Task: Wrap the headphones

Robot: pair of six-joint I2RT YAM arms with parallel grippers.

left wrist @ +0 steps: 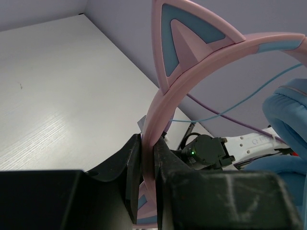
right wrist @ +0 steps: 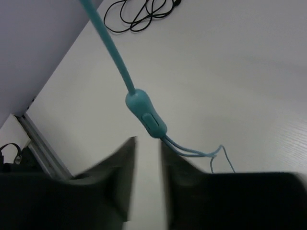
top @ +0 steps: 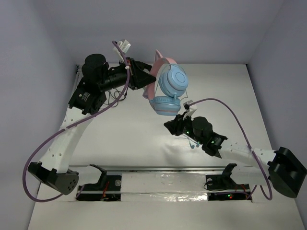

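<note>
Little seems done: left fingers (left wrist: 132,182) clamp the headphones (top: 170,86) by their pink headband aloft, while right fingers (right wrist: 110,177), narrowly parted and empty, hover beside the dangling cable (right wrist: 112,52), only partly wound.

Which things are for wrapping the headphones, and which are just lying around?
For the job:
headphones, held up off the table by the left gripper, which is shut on the pink headband
pale blue cable, its switch just ahead of the right gripper

Just lying around:
black cable, loose on the table
</note>
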